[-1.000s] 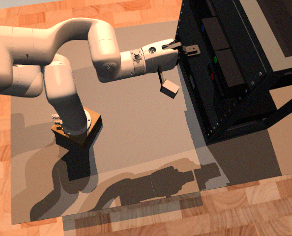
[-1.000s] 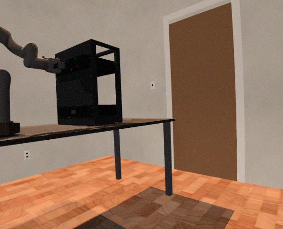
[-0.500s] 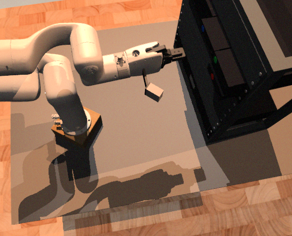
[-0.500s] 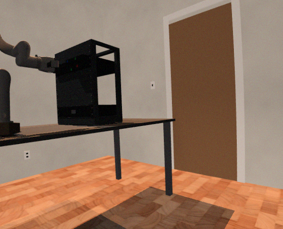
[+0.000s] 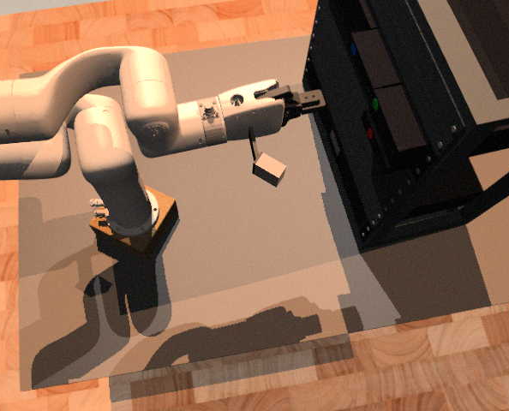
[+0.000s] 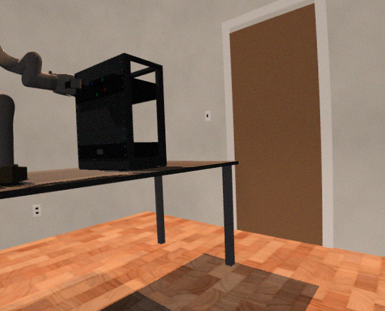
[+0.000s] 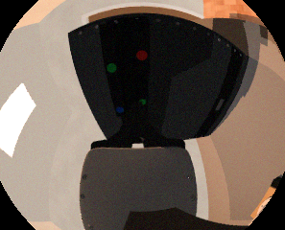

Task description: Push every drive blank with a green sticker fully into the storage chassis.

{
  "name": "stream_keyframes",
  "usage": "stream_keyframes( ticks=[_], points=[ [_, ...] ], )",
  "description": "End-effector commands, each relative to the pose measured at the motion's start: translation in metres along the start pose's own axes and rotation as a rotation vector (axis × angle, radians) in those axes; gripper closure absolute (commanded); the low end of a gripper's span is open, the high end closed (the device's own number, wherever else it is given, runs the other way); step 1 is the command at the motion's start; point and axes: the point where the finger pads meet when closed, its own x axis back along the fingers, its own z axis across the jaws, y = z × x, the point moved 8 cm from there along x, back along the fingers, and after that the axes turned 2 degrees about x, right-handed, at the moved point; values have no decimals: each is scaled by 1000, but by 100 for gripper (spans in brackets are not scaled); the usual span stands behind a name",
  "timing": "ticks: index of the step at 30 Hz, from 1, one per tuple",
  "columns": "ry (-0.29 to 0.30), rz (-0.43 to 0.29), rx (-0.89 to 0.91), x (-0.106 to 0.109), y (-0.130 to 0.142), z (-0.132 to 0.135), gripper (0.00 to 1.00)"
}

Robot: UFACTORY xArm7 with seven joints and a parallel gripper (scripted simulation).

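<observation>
The black rack [image 5: 334,145] stands on the table [image 5: 246,247], its front showing two green stickers [image 5: 374,104], one red [image 5: 369,133] and one blue [image 5: 353,49]. The blanks look stiff and light, better pushed squarely on the sticker face than gripped. The hand [image 5: 319,98], pressed together and empty, sits just beside the rack's front.

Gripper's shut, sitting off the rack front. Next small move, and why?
Probably line the shut gripper up with a green sticker and ease forward. Its tip is just short of the rack front, holding nothing, and the wrist view shows two green stickers.
</observation>
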Motion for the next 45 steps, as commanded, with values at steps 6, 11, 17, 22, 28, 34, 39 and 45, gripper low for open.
stream_keyframes(
  ticks=[6,11,17,22,28,34,39,45],
  points=[
    [-2,-5,1,2,-45,-23,100],
    [-2,-5,1,4,-72,-36,100],
    [-2,-5,1,5,-85,-43,100],
    [-2,-5,1,5,-91,-45,100],
    [-2,-5,1,0,-91,-45,100],
    [-2,-5,1,-18,-91,-45,100],
    [-2,-5,1,-44,-91,-45,100],
    [-2,-5,1,-48,-91,-45,100]
  ],
)
